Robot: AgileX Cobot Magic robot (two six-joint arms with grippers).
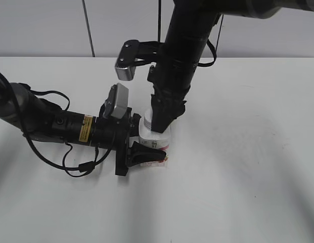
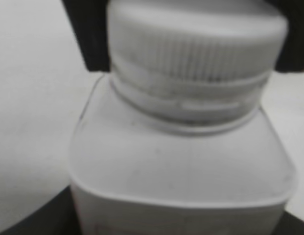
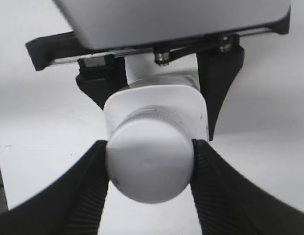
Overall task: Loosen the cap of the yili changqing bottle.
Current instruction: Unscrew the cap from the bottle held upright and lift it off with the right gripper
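bottle: the yili changqing bottle [image 1: 155, 139] stands upright on the white desk [image 1: 248, 152], near its middle
left gripper: the left gripper [image 1: 141, 142] comes in from the side and is opening around the bottle's squarish body
right gripper: the right gripper [image 3: 150, 159] comes down from above, its ribbed fingers [image 3: 210, 181] pressed to both sides of the cap [image 3: 150, 165], grasping it
cap: looks seated on the neck, ribbed side showing; whether it has loosened at all cannot be told
step in hand: the twist itself, as I judge it
next move: likely a wrist rotation on the cap
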